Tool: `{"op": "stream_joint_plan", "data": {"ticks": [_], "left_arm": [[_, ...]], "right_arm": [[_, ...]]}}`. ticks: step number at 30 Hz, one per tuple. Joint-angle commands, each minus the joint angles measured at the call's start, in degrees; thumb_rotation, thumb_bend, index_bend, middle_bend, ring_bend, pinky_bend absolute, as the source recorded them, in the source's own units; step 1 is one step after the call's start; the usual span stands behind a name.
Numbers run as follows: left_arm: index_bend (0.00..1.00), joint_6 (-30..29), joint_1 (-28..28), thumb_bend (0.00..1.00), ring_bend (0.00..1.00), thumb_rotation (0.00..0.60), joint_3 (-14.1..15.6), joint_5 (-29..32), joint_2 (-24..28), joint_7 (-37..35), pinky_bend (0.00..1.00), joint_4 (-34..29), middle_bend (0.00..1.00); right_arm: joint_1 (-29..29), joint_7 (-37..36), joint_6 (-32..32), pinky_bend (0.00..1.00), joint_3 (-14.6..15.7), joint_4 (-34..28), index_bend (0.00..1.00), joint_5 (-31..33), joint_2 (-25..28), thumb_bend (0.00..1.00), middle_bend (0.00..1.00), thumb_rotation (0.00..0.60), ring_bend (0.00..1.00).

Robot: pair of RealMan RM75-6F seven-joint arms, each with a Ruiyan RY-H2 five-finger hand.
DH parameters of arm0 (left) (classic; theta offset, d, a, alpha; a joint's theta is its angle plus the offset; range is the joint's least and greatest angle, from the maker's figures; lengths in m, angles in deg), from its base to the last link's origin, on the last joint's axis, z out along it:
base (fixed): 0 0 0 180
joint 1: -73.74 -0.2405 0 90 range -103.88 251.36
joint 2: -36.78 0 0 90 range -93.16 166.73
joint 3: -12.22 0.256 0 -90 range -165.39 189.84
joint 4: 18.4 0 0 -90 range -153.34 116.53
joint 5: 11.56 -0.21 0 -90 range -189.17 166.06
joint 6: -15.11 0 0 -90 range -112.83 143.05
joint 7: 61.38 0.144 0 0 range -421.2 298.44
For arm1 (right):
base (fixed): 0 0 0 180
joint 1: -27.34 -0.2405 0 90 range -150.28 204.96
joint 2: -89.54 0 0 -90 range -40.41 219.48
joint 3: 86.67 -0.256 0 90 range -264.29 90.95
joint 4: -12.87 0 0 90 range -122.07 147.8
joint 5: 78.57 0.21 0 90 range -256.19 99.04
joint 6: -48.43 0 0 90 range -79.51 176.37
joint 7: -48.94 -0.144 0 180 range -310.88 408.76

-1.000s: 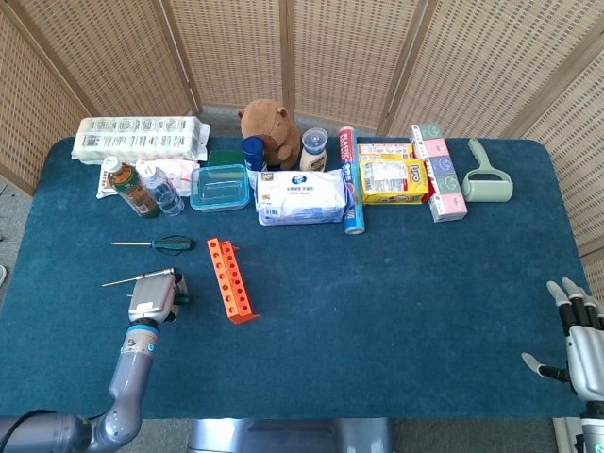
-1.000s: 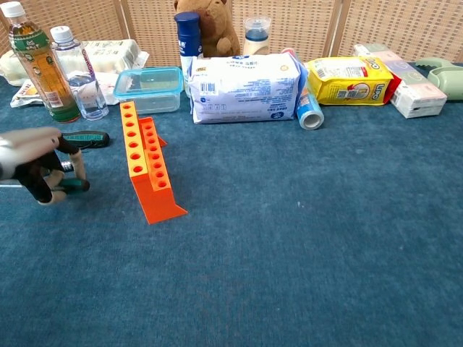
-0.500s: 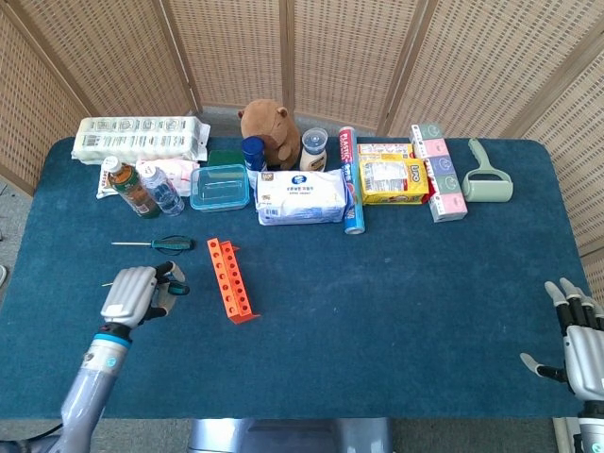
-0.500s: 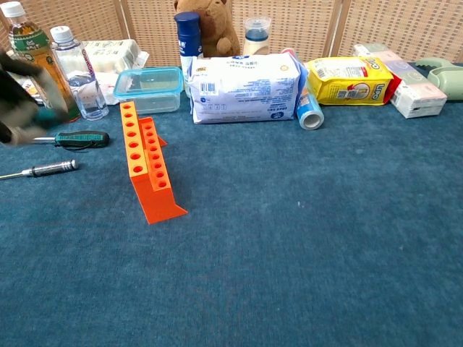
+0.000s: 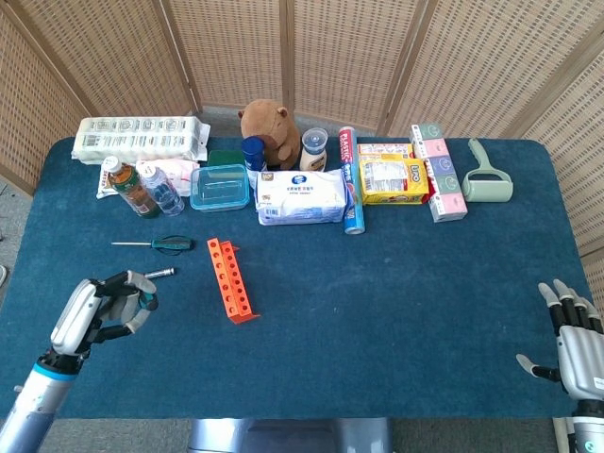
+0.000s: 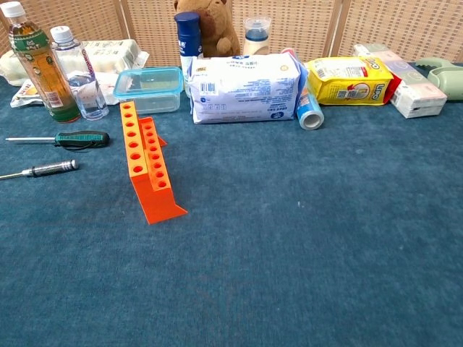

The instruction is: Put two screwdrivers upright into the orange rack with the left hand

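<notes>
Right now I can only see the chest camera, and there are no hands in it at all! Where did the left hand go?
Observer: The head view has it. The left hand is at the near left of the table, left of the orange rack, with its fingers curled in.
Operator: Is it holding the silver screwdriver?
Observer: No. From above the hand hides most of the silver screwdriver, and only one end pokes out beside the fingers. Your view shows it lying flat on the cloth.
Operator: And the other hand?
Observer: The right hand is at the near right corner with its fingers spread, holding nothing.
</notes>
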Motion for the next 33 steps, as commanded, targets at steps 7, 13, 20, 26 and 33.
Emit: {"op": "stream_joint_plan", "data": {"ticks": [7,13,20,26,33], "left_arm": [[0.52,-1.4,0.3,0.53,0.87,0.600,2.2,-4.2,-1.6,-15.6,0.95,7.0,0.84],[0.52,3.4,3.0,0.53,0.87,0.600,3.4,-5.1,-0.5,-17.7,0.95,4.6,0.84],[0.52,8.7,6.0,0.53,0.87,0.600,4.9,-5.1,2.0,-22.5,0.95,1.0,0.84],[0.53,11.1,8.3,0.53,0.87,0.600,4.5,-5.1,1.5,-25.2,0.95,-0.1,0.84],[0.53,9.0,9.8,0.53,0.87,0.600,3.6,-6.4,-2.3,-33.8,0.95,4.2,0.84]], "right_arm": [[-0.1,0.1,0.2,0.00,0.0,0.0,0.02,0.3,0.0,0.00,0.00,0.600,0.00],[-0.2,0.4,0.2,0.00,0.0,0.0,0.02,0.2,-0.2,0.00,0.00,0.600,0.00],[-0.2,0.7,0.3,0.00,0.0,0.2,0.02,0.5,-0.3,0.00,0.00,0.600,0.00],[-0.2,0.9,0.2,0.00,0.0,0.1,0.02,0.4,-0.4,0.00,0.00,0.600,0.00],[-0.2,0.7,0.1,0.00,-0.1,0.1,0.02,0.6,-0.3,0.00,0.00,0.600,0.00]]}}
